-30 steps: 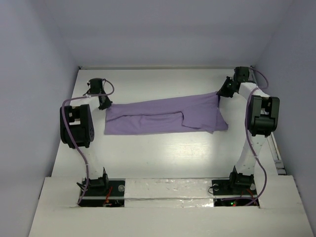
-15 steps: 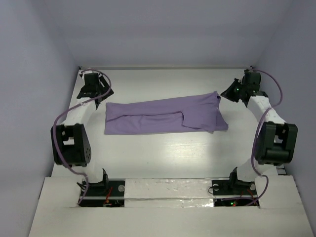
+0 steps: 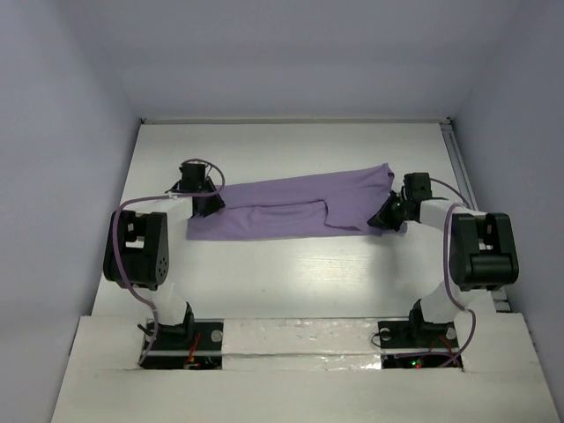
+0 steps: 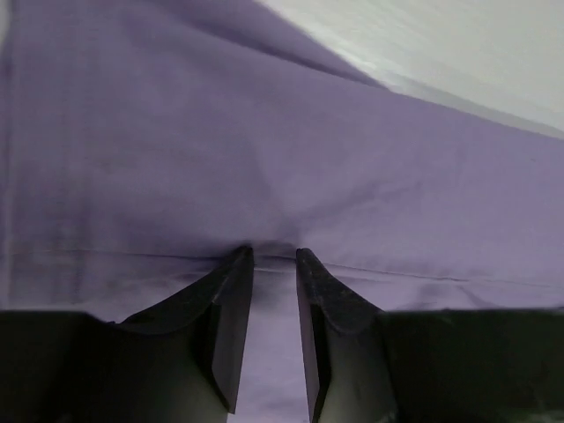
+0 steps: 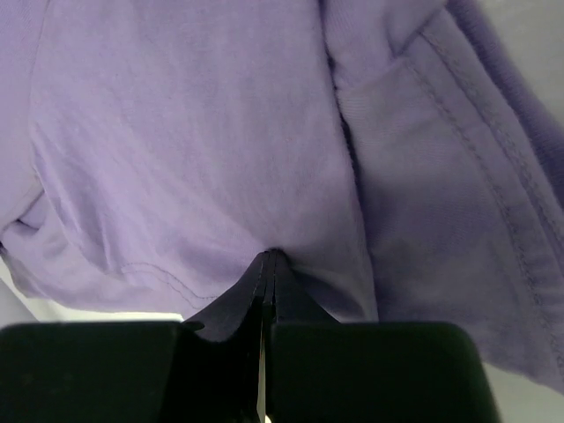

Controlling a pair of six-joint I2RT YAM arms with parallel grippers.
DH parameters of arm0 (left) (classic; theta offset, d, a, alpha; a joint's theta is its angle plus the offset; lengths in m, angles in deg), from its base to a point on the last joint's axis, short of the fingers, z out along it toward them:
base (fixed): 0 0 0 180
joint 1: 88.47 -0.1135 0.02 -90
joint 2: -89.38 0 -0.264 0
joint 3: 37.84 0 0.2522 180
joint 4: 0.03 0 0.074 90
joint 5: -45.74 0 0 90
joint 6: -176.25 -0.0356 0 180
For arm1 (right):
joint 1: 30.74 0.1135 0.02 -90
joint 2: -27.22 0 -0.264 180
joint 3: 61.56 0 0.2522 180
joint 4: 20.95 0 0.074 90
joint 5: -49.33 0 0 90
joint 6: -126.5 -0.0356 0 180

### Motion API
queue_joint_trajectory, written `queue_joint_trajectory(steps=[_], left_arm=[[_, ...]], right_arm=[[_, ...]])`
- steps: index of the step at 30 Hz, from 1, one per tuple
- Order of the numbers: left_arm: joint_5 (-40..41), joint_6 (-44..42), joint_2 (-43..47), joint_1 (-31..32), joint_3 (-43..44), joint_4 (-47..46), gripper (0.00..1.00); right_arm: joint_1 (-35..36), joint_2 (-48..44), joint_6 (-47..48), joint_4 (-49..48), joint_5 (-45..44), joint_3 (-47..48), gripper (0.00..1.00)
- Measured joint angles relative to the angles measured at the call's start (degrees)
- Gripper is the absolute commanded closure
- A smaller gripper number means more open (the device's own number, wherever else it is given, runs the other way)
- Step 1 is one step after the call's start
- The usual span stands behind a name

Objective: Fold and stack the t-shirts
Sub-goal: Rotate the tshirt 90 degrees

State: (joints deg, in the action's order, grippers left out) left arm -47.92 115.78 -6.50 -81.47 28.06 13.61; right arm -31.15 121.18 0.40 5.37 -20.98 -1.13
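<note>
The lavender t-shirt [image 3: 291,207] lies flat across the middle of the table as a long folded band, running left to right. My left gripper [image 3: 209,201] is down on its left end. In the left wrist view its jaws [image 4: 273,256] stand a narrow gap apart, tips pressed on the fabric [image 4: 264,132] at a hem line, with cloth showing between them. My right gripper [image 3: 385,218] is down on the shirt's right end. In the right wrist view it [image 5: 269,256] is shut, with the fabric [image 5: 194,132] puckered at its tips.
The white table [image 3: 291,273] is walled in by pale panels at the back and on both sides. The arm bases [image 3: 176,330] stand at the near edge. A rail runs along the table's right edge [image 3: 467,189].
Both arms have swung from the far corners down onto the shirt's two ends. The right end of the shirt has bunched slightly under the right gripper.
</note>
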Motion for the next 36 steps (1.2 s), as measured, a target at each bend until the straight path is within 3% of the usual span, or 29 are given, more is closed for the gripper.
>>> queue_joint_trajectory(steps=[10,16,19,26,32,36], left_arm=[[-2.2,-0.5,3.8,-8.4,-3.8,0.0,0.74],[-2.4,-1.6,12.3,-7.5,-2.8,3.9,0.74],[-1.7,-2.0,15.2,-4.0,-0.3,5.4,0.74],[-2.7,-2.1,17.9,7.3,4.8,6.0,0.77],[-2.5,-2.2,22.0,10.4,5.2,9.3,0.77],[-1.8,-2.0,26.7,11.8,5.9,12.3,0.78]], right_arm=[[-2.3,-5.7,-2.2,0.9,-5.4,-3.4,1.00],[-2.5,-10.9,-0.5,4.8,-5.3,0.9,1.00],[-1.4,-10.4,-0.6,4.3,-4.5,4.7,1.00],[3.7,5.2,-0.8,0.5,-4.7,16.1,1.00],[3.7,21.4,-1.6,1.1,-4.4,27.9,1.00],[4.8,32.1,-3.3,2.2,-4.0,43.8,1.00]])
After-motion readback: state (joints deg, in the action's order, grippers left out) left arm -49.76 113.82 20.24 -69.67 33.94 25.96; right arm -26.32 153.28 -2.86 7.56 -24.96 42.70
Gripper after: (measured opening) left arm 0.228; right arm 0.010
